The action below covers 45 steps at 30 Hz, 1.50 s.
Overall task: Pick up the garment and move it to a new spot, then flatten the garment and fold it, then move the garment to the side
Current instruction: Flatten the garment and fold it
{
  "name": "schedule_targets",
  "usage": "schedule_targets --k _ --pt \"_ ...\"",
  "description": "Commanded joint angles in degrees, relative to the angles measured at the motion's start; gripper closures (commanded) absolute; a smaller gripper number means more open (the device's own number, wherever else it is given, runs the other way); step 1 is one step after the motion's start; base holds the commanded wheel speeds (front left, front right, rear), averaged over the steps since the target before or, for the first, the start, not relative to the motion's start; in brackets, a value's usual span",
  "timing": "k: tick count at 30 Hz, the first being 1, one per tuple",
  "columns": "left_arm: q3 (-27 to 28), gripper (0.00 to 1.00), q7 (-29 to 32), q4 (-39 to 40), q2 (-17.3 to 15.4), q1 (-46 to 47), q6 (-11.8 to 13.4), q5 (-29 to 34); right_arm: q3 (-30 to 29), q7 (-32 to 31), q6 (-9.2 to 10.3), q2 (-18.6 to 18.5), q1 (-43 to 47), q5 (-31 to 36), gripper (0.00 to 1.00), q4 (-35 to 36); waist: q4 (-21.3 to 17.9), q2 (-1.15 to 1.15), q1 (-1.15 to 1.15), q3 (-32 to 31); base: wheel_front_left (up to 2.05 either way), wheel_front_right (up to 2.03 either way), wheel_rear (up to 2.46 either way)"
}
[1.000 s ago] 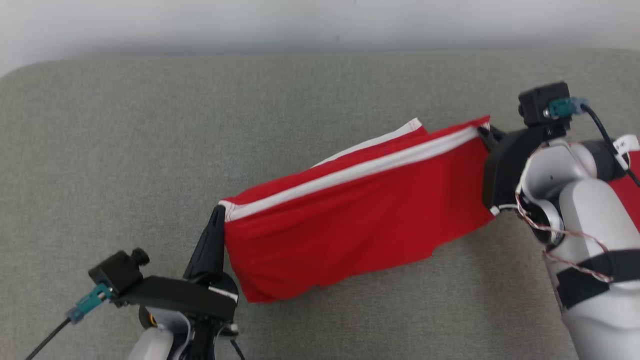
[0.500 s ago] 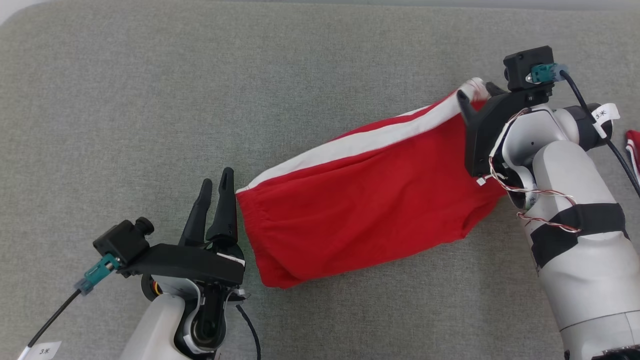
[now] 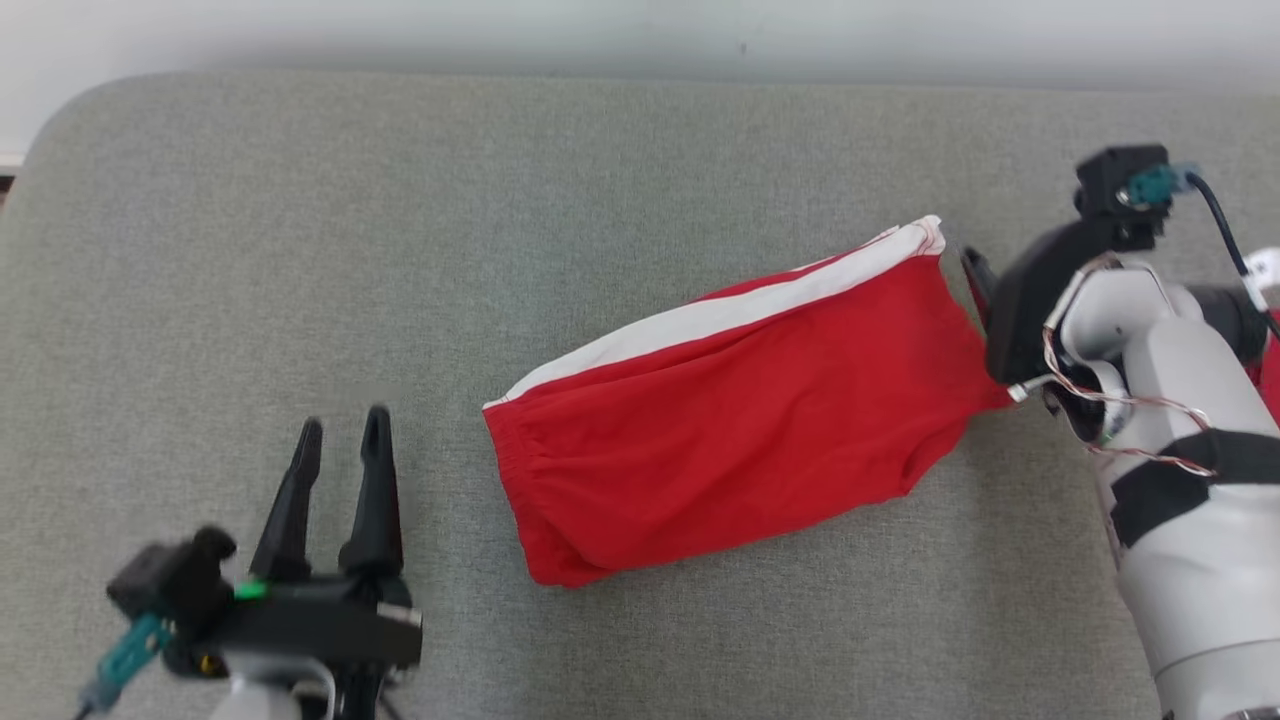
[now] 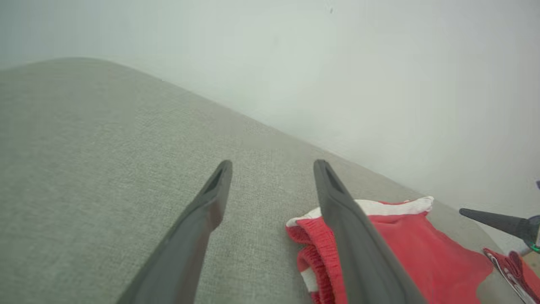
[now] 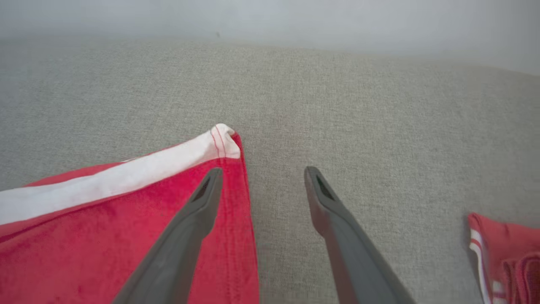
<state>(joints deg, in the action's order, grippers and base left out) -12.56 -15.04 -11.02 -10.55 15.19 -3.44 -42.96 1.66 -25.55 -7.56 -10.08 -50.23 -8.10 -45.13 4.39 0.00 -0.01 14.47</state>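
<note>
Item: red shorts [image 3: 740, 420], white side stripe, lying flat at right-centre of the grey upholstered surface [image 3: 300, 250], with the elastic waistband end toward the robot's left.
Item: left hand [image 3: 344, 420], fingers spread, empty, near the waistband and apart from it.
Item: right hand [image 5: 263, 170], fingers spread, released. One finger lies over the hem corner, contact unclear. In the head view its own wrist largely hides it.
Item: second red-and-white cloth [image 5: 506, 253], cut off at the frame edge, kind indeterminable.

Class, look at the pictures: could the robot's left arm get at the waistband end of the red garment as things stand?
Probably yes. The left gripper has its jaws open, and bare grey cushion lies between it and the elastic end of the garment, with nothing in the way.
</note>
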Motion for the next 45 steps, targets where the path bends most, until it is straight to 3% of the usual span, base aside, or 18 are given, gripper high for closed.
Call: schedule_targets --k 1,11,26,27,28,29,37,45 --pt "1.51 0.0 -0.12 2.27 -0.01 -3.74 -0.04 4.53 -1.32 -1.13 0.19 -0.02 1.64 -1.02 0.0 -0.53 0.44 0.0 0.01 -0.92 0.0 0.0 0.0" --pt "6.72 0.0 -0.13 6.73 2.61 -14.02 -1.07 14.57 -7.67 -2.5 0.19 0.31 3.98 1.54 0.0 -2.51 3.37 0.0 0.01 0.09 0.0 0.0 0.0" --pt "11.85 0.0 -0.14 7.75 5.56 -21.23 -3.1 19.81 -10.96 -4.47 0.05 5.05 6.23 7.26 0.0 -9.09 5.99 0.0 0.01 0.93 0.0 0.0 0.0" --pt "11.91 0.0 -0.14 7.6 5.7 -21.36 -3.3 19.92 -10.81 -4.82 0.04 5.36 6.37 7.12 0.07 -9.58 6.08 0.0 0.01 0.98 0.0 0.0 0.0" --pt "11.97 0.0 -0.14 7.41 5.82 -21.43 -3.45 19.97 -10.82 -4.87 -0.02 5.67 6.47 6.9 0.81 -9.84 6.15 0.0 0.01 1.01 0.0 0.0 0.0" --pt "12.04 0.0 -0.14 7.23 5.97 -21.45 -3.6 19.89 -10.68 -4.8 -0.02 5.9 6.55 6.81 1.0 -10.09 6.2 0.0 0.01 1.03 0.0 0.0 0.0" --pt "12.56 0.0 -0.15 5.93 6.54 -21.65 -4.0 19.6 -10.3 -1.38 0.22 3.2 7.69 8.23 1.0 -9.42 5.33 0.0 0.01 0.02 0.0 0.0 0.0" --pt "13.3 0.0 -0.15 5.25 6.84 -22.45 -4.02 18.8 -15.19 6.33 0.24 -0.04 10.85 11.95 1.0 -5.79 2.45 0.0 0.01 -4.47 0.0 0.0 0.0"
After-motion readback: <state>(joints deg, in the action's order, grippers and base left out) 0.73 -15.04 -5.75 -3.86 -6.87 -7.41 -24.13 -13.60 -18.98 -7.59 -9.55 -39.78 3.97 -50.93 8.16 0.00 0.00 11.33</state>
